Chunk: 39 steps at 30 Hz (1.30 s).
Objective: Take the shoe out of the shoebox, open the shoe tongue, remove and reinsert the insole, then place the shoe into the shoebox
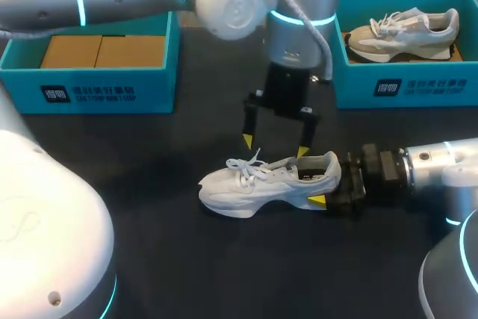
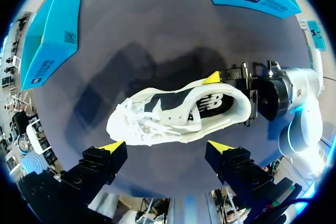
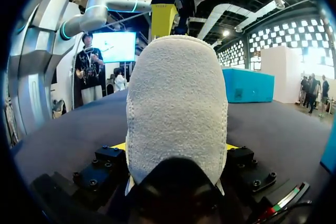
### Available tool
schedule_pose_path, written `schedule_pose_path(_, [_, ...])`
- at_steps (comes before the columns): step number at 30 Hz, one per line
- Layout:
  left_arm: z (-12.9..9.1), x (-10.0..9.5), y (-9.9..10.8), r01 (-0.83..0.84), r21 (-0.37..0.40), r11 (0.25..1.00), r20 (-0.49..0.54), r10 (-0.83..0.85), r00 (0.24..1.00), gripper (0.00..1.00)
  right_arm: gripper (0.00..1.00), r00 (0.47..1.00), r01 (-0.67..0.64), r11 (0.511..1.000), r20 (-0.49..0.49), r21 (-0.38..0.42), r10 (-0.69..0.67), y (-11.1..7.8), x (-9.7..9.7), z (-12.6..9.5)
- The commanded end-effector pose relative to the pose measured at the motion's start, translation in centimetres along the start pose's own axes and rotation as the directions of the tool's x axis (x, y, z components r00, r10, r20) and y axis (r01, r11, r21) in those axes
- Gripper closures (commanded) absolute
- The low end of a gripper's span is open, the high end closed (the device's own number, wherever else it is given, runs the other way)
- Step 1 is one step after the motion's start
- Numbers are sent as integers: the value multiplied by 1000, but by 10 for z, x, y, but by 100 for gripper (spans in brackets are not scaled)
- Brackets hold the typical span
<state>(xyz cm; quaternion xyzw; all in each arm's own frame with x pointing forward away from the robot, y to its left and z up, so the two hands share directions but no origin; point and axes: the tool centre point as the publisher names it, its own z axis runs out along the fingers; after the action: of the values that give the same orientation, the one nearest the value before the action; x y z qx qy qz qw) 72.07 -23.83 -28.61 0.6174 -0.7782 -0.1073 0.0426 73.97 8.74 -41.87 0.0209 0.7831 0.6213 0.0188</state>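
A white shoe (image 1: pixel 261 184) lies on its sole on the dark table, toe to the left, laces loose. My right gripper (image 1: pixel 328 184) comes in from the right and is shut on the shoe's heel (image 3: pixel 176 103), with a yellow-tipped finger on each side. My left gripper (image 1: pixel 275 146) hangs open just above the shoe's mouth, its fingertips (image 1: pixel 247 140) apart and touching nothing. In the left wrist view the shoe (image 2: pixel 178 114) lies ahead of the open left gripper (image 2: pixel 166 147), with the dark insole showing inside and the right gripper (image 2: pixel 247 95) at the heel.
An open blue shoebox (image 1: pixel 407 87) at the back right holds a second shoe (image 1: pixel 403 31). Another blue box (image 1: pixel 89 87) at the back left holds brown cardboard. My left arm reaches over the table's middle.
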Motion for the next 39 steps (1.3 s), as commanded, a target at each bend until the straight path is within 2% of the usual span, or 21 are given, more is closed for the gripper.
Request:
schedule_pose_path(1, [16, 9, -3, 9, -10, 1000, 18, -9, 1000, 0, 100, 1000, 1, 1000, 2, 3, -1, -2, 0, 1])
schedule_pose_path(11, [45, 17, -15, 43, -46, 998, 92, -39, 995, 0, 100, 1000, 1, 1000, 2, 3, -1, -2, 0, 1])
schedule_pose_path(21, [55, 23, -19, 67, -33, 997, 126, -62, 990, 0, 100, 1000, 1, 1000, 2, 3, -1, -2, 0, 1])
schedule_pose_path(28, [64, 21, -26, 97, -15, 995, 166, -93, 982, 0, 100, 1000, 1, 1000, 2, 3, -1, -2, 0, 1])
schedule_pose_path(39, [73, 7, -25, 117, -18, 993, 246, -109, 963, 0, 100, 1000, 1, 1000, 2, 3, -1, -2, 0, 1])
